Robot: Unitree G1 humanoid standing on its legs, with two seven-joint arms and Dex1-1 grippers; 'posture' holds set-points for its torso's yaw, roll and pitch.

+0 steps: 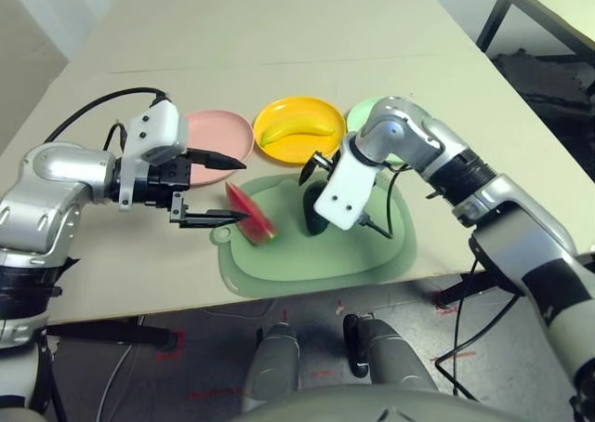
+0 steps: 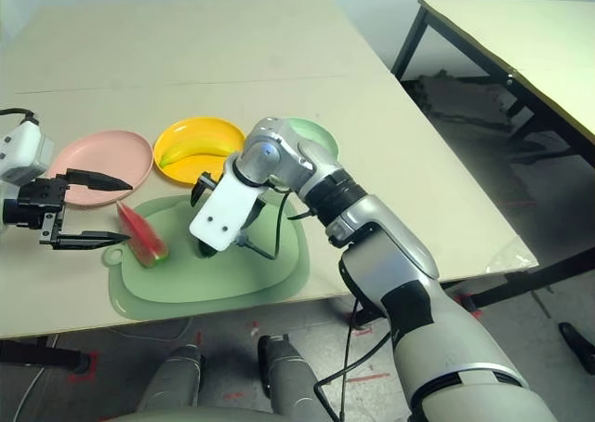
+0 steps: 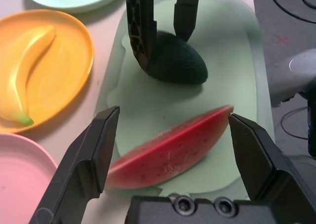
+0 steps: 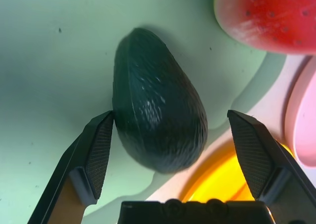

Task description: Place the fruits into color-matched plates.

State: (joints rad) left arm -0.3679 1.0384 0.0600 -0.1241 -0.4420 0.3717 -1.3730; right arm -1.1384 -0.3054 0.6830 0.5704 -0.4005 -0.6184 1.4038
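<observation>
Fruit first: the red toy watermelon wedge with green rind (image 3: 170,152) lies on the large pale green rounded-rectangular mat (image 1: 363,255), near the mat's edge closest to the pink plate, and your left gripper (image 3: 173,140) has its two black fingers spread wide on either side of it, one at each tip of the wedge, with nothing pinched that you can see. The dark green toy avocado (image 4: 155,120) also rests on the mat, beside the wedge but apart from it, and your right gripper (image 4: 170,137) points steeply down over it with its jaws spread; one finger sits right at the avocado's side, the other stands clear, so it is not clamped. The yellow curved toy banana (image 1: 299,130) already lies in the round shallow yellow plastic plate (image 1: 271,117). The round pink plate (image 1: 223,125) sits just beside the yellow one toward your left and holds nothing. The pale mint green round plate (image 2: 311,134) sits on the yellow plate's other side, largely hidden in the head views behind your right arm; from the left wrist you see only its rim. All of this stands on the beige table (image 1: 279,32)
</observation>
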